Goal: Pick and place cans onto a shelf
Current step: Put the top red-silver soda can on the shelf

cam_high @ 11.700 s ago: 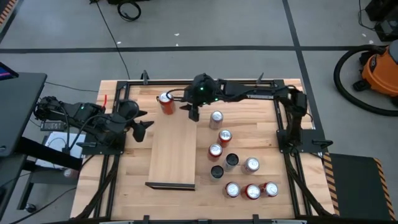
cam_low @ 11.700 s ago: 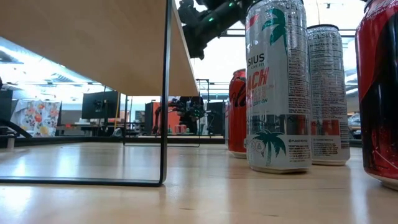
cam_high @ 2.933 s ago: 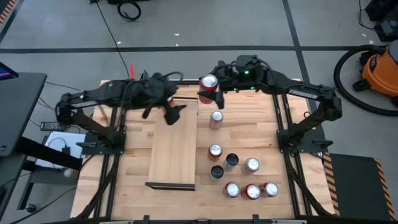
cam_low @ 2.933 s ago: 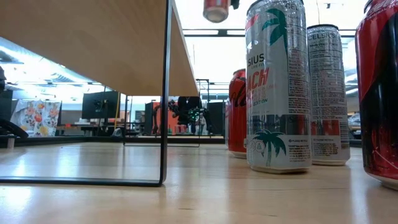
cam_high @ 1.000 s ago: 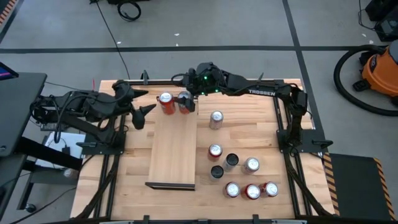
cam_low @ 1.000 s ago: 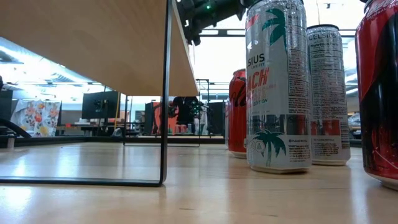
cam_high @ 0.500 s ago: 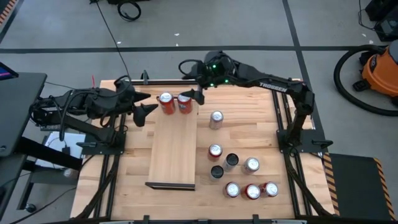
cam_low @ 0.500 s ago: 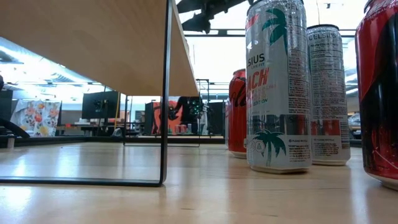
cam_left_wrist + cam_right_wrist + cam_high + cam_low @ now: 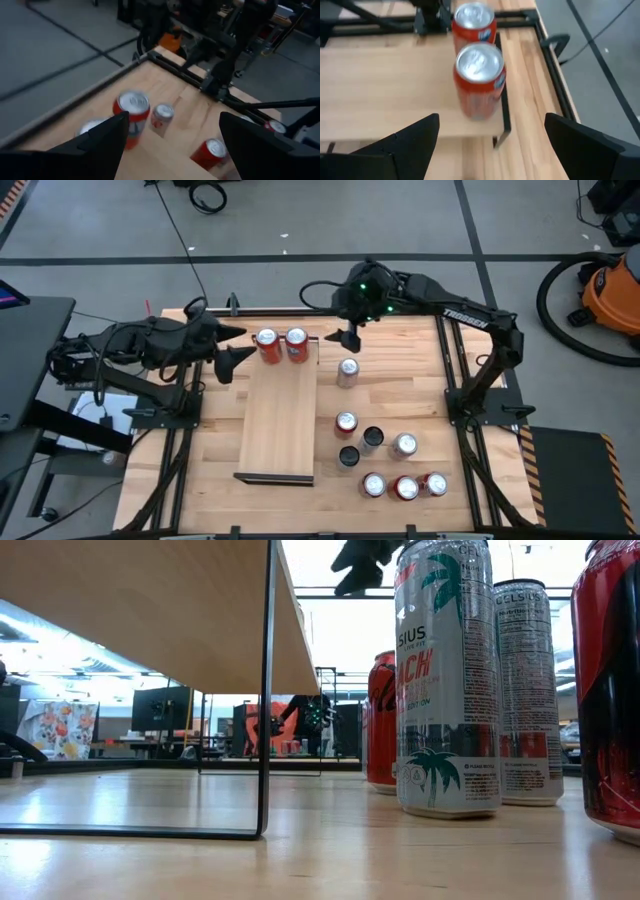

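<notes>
With my right tool (image 9: 349, 338) spread and empty, I'd take the nearest can (image 9: 347, 371) mid-body (thin, slick wall, probably dents) for the shelf (image 9: 278, 420).

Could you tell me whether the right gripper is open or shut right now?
Open: the right gripper shows spread fingers holding nothing.

A robotics lab or workshop — not a home.

The table (image 9: 420, 395) is a wooden top in a black frame, standing on a bare grey concrete floor (image 9: 330, 220) marked with dark tape lines (image 9: 300, 257). Cables (image 9: 185, 235) trail across it, and an orange shop vacuum (image 9: 612, 292) sits at one side. Beyond the table, the low view shows a monitor (image 9: 161, 708) and benches — another robot arm (image 9: 312, 712) stands farther back.
</notes>
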Controlling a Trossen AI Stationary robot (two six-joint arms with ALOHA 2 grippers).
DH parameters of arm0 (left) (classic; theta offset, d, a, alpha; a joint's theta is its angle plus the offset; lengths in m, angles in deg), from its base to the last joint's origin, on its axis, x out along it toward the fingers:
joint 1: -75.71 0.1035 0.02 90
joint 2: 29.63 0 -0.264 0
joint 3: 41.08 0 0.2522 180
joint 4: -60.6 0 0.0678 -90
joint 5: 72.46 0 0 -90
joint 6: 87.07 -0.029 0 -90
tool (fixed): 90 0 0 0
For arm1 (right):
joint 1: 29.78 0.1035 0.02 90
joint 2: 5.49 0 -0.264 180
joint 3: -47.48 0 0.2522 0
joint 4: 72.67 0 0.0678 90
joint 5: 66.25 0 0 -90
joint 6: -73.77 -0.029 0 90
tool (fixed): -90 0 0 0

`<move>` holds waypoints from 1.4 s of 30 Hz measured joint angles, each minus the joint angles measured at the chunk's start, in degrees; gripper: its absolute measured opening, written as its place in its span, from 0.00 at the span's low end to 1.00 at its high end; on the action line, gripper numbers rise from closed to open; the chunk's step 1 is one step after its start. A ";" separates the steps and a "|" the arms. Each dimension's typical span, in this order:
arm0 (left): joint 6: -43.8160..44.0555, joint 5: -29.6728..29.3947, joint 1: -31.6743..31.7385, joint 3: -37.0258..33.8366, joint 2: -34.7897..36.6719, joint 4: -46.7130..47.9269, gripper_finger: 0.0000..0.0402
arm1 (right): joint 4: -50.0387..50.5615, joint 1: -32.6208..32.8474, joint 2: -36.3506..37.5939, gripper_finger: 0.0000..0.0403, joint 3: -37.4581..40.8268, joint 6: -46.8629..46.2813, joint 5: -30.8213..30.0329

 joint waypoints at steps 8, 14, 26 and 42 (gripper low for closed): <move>-6.13 -2.64 0.83 0.77 0.50 -8.41 0.80 | 8.35 -1.28 1.97 0.92 0.07 -4.36 -0.90; -5.13 2.46 3.67 3.62 0.48 -8.08 0.80 | 9.06 -2.76 1.90 0.91 2.78 -2.88 -2.75; -16.58 3.78 3.89 5.70 -0.56 -3.66 0.80 | 8.92 -5.17 1.85 0.91 3.93 -6.29 -5.25; -24.47 7.49 3.87 5.49 -4.17 -2.21 0.68 | 9.22 -4.83 1.34 0.92 5.73 -12.66 -8.90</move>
